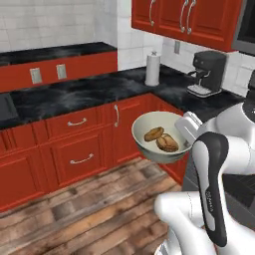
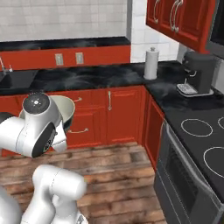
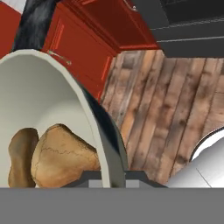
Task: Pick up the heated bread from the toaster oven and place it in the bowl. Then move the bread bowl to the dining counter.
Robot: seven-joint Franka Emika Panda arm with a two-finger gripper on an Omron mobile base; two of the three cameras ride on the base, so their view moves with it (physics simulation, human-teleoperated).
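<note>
Red cabinets point(image 1: 74, 144) and wooden floor point(image 1: 89, 209) lie behind. Held aloft over the floor, the bowl point(image 1: 149, 149) is clenched at its rim by the gripper point(image 3: 114, 173), presumably for carrying; bread point(image 1: 154, 133) rests inside.

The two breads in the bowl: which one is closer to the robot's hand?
The bigger, lumpy brown bread, on the side of the bowl where the gripper clamps the rim. The smaller bread lies farther away.

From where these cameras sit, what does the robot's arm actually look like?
The arm has a glossy white, rounded shell. One link carries a long dark grey panel with small pale lettering. Its joints end in dark round caps. No loose cables are visible.
</note>
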